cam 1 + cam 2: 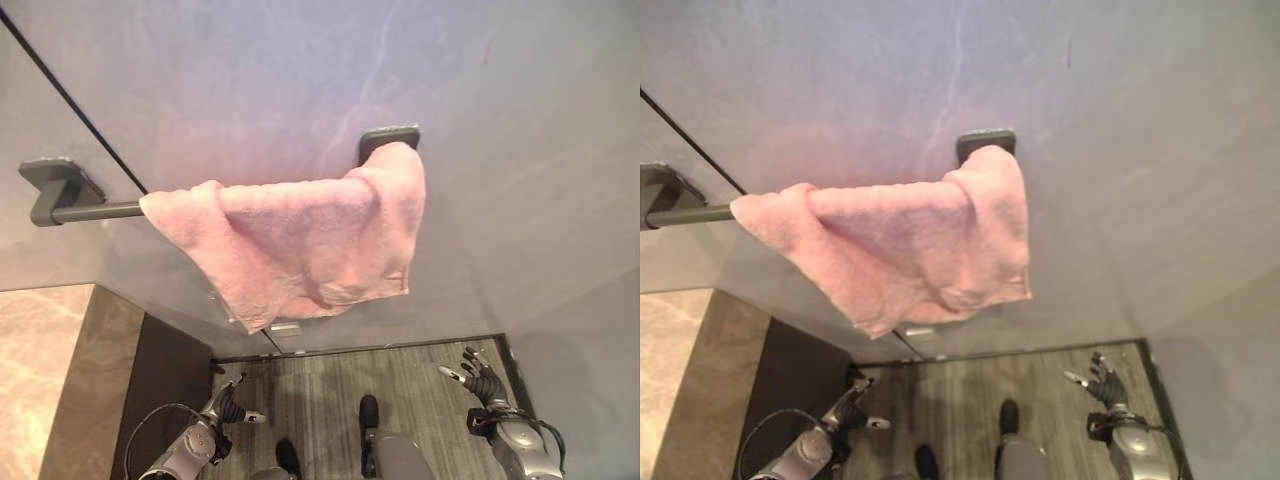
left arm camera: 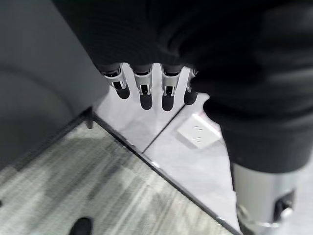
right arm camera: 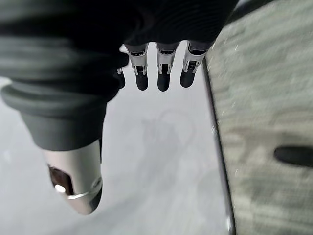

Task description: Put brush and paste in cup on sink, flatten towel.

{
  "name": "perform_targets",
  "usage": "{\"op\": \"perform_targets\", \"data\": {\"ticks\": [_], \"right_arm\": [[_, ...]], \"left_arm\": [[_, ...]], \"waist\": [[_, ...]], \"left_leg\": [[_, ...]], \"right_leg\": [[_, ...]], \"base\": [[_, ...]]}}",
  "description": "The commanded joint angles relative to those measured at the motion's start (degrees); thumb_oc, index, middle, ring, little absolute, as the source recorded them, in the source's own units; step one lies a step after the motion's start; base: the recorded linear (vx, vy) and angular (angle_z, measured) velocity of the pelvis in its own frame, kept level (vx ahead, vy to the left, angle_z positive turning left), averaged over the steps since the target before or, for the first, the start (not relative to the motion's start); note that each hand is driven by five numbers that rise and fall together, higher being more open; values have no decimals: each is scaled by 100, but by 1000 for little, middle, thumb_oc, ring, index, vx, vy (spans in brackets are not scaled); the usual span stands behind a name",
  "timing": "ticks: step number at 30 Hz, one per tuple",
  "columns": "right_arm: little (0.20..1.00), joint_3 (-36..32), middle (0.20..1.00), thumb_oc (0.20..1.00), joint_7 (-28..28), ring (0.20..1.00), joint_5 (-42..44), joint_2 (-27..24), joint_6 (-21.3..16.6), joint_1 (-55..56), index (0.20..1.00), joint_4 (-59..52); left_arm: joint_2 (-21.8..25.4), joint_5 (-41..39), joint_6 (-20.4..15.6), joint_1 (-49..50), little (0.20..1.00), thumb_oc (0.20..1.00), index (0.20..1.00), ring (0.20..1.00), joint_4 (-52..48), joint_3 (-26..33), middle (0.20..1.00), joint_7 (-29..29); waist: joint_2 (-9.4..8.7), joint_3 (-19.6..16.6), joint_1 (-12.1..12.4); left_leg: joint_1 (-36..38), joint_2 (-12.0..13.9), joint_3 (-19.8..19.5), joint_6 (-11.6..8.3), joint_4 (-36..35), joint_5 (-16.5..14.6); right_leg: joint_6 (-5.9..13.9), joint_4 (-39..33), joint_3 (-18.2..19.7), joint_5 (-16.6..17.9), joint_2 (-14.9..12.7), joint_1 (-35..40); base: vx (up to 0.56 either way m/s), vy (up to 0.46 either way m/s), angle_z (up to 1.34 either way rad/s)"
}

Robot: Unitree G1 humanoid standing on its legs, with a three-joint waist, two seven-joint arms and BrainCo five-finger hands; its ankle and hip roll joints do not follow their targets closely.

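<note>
Pink towel [image 1: 300, 245], one, hangs bunched over one dark grey rail [image 1: 95, 211] on the grey wall [image 1: 520, 150]. It sits at the rail's right end, against the right bracket [image 1: 388, 139]; its cloth is creased and gathered, lower edge uneven, and the rail's left part is bare up to the left bracket [image 1: 55, 180].

Eye views: both hands low, well below the towel and apart from it. Left hand [image 1: 232, 405] over the wood-grain floor [image 1: 320, 385] near its left edge; right hand [image 1: 478, 378] near the floor's right edge, beside the wall.

Left wrist view: fingers [image 2: 146, 95] straight and side by side, empty. Past them, pale wall with one white socket plate [image 2: 199, 133], a dark strip along the floor's edge, and a grey panel. The eye views show this plate only as a small pale patch under the towel.

Right wrist view: fingers [image 3: 164, 73] straight, relaxed, nothing held; the thumb stands apart from them. Pale wall meets the floor along a dark line.

Room: beige marbled surface [image 1: 35, 370] at lower left, with a dark brown side panel [image 1: 165, 385] running down to the floor.
</note>
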Motion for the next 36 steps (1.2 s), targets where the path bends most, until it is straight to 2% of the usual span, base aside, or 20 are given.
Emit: {"op": "perform_targets", "data": {"ticks": [1,2,3,4,5,6,8,10,12,13,16,18,20,25,28,30,31,33,34,36], "right_arm": [[1000,39,1000,1000,-71,1000,5,104,-407,-267,1000,-402],[1000,35,1000,1000,-89,1000,18,108,-426,-268,1000,-494],[1000,36,1000,1000,-74,1000,31,71,-469,-249,1000,-703],[1000,38,1000,1000,-74,1000,31,76,-468,-248,1000,-706],[1000,54,1000,1000,-64,1000,-47,55,-463,-217,1000,-800],[1000,23,1000,1000,-54,1000,-122,26,-470,-206,1000,-903],[1000,-44,1000,1000,-43,1000,-330,-121,-503,-89,1000,-1071],[1000,-129,1000,1000,71,1000,-386,-346,-550,75,1000,-1344],[1000,-326,1000,1000,256,1000,-80,-487,-626,361,1000,-1575],[1000,-369,1000,1000,489,1000,181,-617,-660,501,1000,-1721],[1000,-386,1000,1000,729,1000,491,-781,-652,654,1000,-1900],[1000,-382,1000,1000,1062,1000,903,-1107,-596,758,1000,-2160],[1000,-397,1000,1000,1126,1000,1016,-1182,-580,784,1000,-2200],[1000,-232,1000,1000,1565,1000,1598,-1747,-480,717,1000,-2700],[1000,-109,1000,1000,1653,1000,1736,-1943,-456,645,1000,-2911],[1000,-52,1000,1000,1713,1000,1928,-2123,-442,561,1000,-3101],[1000,-44,1000,1000,1714,1000,1930,-2120,-442,554,1000,-3100],[1000,-44,1000,1000,1651,1000,1822,-2250,-473,486,1000,-3218],[1000,-33,1000,1000,1541,1000,1558,-2477,-499,414,1000,-3382],[1000,-28,1000,1000,1527,1000,1513,-2521,-490,427,1000,-3521]], "left_arm": [[480,76,-289,78,1000,1000,1000,1000,-446,254,1000,76],[557,43,-310,119,1000,1000,1000,1000,-533,312,1000,72],[763,-48,-332,287,1000,1000,1000,1000,-855,469,1000,36],[771,-50,-327,294,1000,1000,1000,1000,-865,475,1000,32],[854,-91,-329,493,1000,1000,1000,1000,-1034,599,1000,-25],[951,-12,-365,586,1000,1000,1000,1000,-1103,670,1000,-2],[1004,75,-412,679,1000,1000,1000,1000,-1118,702,1000,-12],[1070,-10,-476,931,1000,1000,1000,1000,-1393,885,1000,-78],[1226,-147,-600,1206,1000,1000,1000,1000,-1751,988,1000,-189],[1458,-147,-695,1357,1000,1000,1000,1000,-2051,1002,1000,-306],[1646,-274,-749,1535,1000,1000,1000,1000,-2354,1094,1000,-390],[1889,-607,-871,1779,1000,1000,1000,1000,-2769,1190,1000,-603],[2000,-662,-892,1864,1000,1000,1000,1000,-2990,1193,1000,-666],[2642,-1126,-1136,2198,1000,1000,1000,1000,-4052,1315,1000,-975],[2870,-1320,-1206,2173,1000,1000,1000,1000,-4422,1321,1000,-1056],[3196,-1612,-1274,2253,1000,1000,1000,1000,-4963,1557,1000,-1086],[3202,-1619,-1264,2273,1000,1000,1000,1000,-4982,1579,1000,-1092],[3408,-1751,-1334,2381,1000,1000,1000,1000,-5344,1859,1000,-1056],[3460,-2028,-1378,2359,1000,1000,1000,1000,-5550,2038,1000,-1040],[3476,-2140,-1369,2394,1000,1000,1000,1000,-5649,2135,1000,-1057]], "waist": [[-221,-48,59],[-202,-50,95],[-221,-50,308],[-229,-58,303],[-289,-110,428],[-336,-171,442],[-417,-213,465],[-474,-281,539],[-511,-361,548],[-530,-367,598],[-539,-386,622],[-527,-397,694],[-522,-396,694],[-485,-435,825],[-474,-440,890],[-450,-453,963],[-454,-451,954],[-446,-448,991],[-449,-454,1021],[-453,-460,1013]], "left_leg": [[-349,81,-208,-57,609,-121],[-384,147,-201,-58,623,-101],[-407,234,-58,-56,631,-54],[-419,230,-60,-55,625,-36],[-358,264,101,-102,501,-25],[-354,294,116,-125,427,53],[-359,332,68,-147,378,137],[-296,379,75,-196,241,202],[-284,379,2,-238,45,336],[-280,391,-79,-277,-28,398],[-291,398,-179,-307,-75,442],[-292,413,-257,-347,-129,501],[-281,411,-290,-356,-147,510],[-277,426,-399,-407,-207,579],[-296,420,-445,-421,-228,604],[-313,404,-506,-432,-255,627],[-313,404,-510,-432,-255,627],[-345,388,-575,-443,-264,648],[-369,370,-609,-450,-268,653],[-378,360,-629,-447,-268,651]], "right_leg": [[868,19,564,486,-855,375],[862,-4,608,501,-869,355],[776,117,37,165,-808,555],[772,111,35,176,-810,545],[818,-75,-528,230,-950,692],[857,-137,-573,272,-949,700],[845,-199,-337,259,-830,706],[870,-316,-450,294,-839,835],[862,-459,-499,265,-808,884],[869,-556,-618,230,-805,943],[881,-700,-786,222,-811,1069],[894,-777,-911,179,-805,1170],[893,-783,-948,163,-803,1206],[905,-796,-1092,111,-809,1309],[914,-796,-1141,111,-824,1329],[928,-796,-1236,117,-856,1367],[928,-796,-1240,117,-856,1371],[934,-796,-1301,122,-878,1393],[939,-796,-1339,141,-897,1404],[943,-796,-1378,144,-906,1413]], "base": [[-61,16,-28],[-108,57,-8],[-114,55,-3],[-116,39,-17],[-21,-73,-38],[-26,-92,-45],[-5,-87,-33],[26,-91,-11],[18,-70,2],[-4,-46,18],[-3,-63,28],[25,-62,33],[25,-34,28],[17,-22,11],[5,-10,8],[13,-7,18],[14,-12,24],[0,-6,15],[2,6,15],[8,6,20]]}}
